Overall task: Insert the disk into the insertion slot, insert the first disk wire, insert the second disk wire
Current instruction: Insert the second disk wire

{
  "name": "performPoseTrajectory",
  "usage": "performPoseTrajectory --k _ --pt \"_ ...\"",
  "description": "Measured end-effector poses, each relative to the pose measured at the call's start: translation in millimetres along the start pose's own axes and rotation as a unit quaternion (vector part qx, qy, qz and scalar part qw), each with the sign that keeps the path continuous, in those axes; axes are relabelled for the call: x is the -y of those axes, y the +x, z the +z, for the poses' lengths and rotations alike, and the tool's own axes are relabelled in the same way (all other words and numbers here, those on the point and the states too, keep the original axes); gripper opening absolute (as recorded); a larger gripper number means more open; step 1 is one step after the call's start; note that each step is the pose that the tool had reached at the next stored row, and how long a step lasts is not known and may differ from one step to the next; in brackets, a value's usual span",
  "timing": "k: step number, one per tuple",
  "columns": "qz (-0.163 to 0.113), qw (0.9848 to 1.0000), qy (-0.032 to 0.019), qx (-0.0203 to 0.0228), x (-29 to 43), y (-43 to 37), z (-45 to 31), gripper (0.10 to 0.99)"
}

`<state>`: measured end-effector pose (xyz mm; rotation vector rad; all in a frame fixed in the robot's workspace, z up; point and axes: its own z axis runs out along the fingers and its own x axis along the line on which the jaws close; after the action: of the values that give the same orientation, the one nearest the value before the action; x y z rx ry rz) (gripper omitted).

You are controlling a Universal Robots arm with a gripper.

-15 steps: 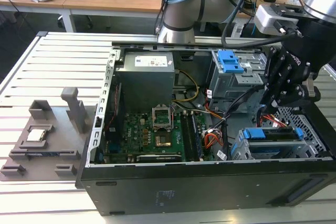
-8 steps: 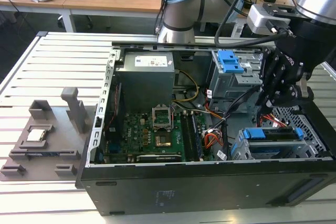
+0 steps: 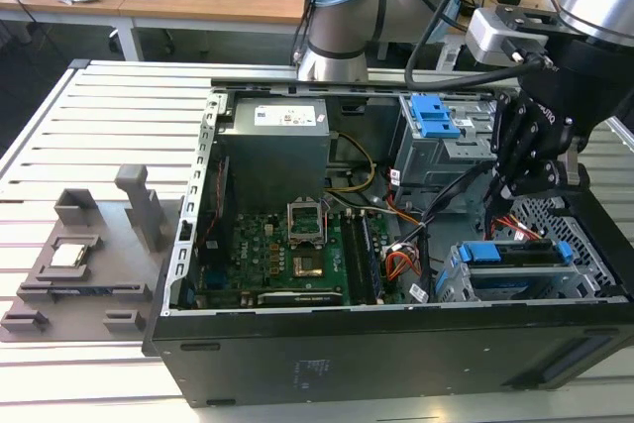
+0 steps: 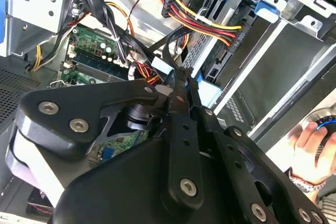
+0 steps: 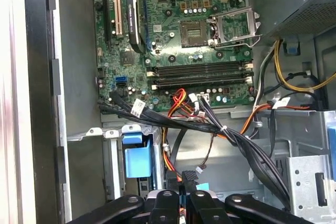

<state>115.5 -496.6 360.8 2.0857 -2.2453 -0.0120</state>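
Note:
The disk [image 3: 520,253], in its bright blue carrier, sits inside the insertion slot [image 3: 458,284], the low grey perforated cage at the case's front corner on the exterior view's right. My black gripper [image 3: 500,190] hangs just above and behind that cage, among the loose cables. In both wrist views its fingers are pressed together on a thin black disk wire [image 4: 172,51] with a light blue connector [image 4: 160,66]. The gripper [image 5: 184,179] is beside the carrier's blue tab [image 5: 137,162]. The disk's rear end [image 4: 218,72] lies close beyond the fingertips [image 4: 181,85].
The open case holds a motherboard [image 3: 287,245], a power supply [image 3: 272,146] and a taller cage with a blue latch [image 3: 436,116]. A thick cable bundle [image 5: 210,124] crosses near the gripper. A grey fixture [image 3: 89,245] lies on the slatted table. A person's hand [image 4: 310,140] rests outside the case.

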Motion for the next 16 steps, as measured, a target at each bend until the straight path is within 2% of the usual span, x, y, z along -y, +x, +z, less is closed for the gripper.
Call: performPoseTrajectory --k 2,4,5,7,9,12,13,15,16 --pt "0.000 1.0000 0.0000 -0.0002 0.1 2.8 0.2 0.149" --pt "0.000 1.0000 0.0000 -0.0002 1.4 18.6 1.4 0.149" --pt "0.000 1.0000 0.0000 -0.0002 1.9 23.1 2.4 0.149" --pt "0.000 1.0000 -0.0006 -0.0003 6.7 24.5 7.4 0.149" --pt "0.000 1.0000 -0.0009 0.0003 8.8 24.3 8.8 0.149" --pt "-0.001 0.9999 -0.0017 0.0110 10.1 25.6 9.5 0.149" --pt "-0.001 0.9999 -0.0021 0.0170 10.9 28.2 9.9 0.149" --pt "-0.001 0.9998 -0.0025 0.0218 12.9 35.1 11.0 0.149" --pt "-0.001 0.9997 -0.0026 0.0225 14.3 37.2 11.6 0.149"
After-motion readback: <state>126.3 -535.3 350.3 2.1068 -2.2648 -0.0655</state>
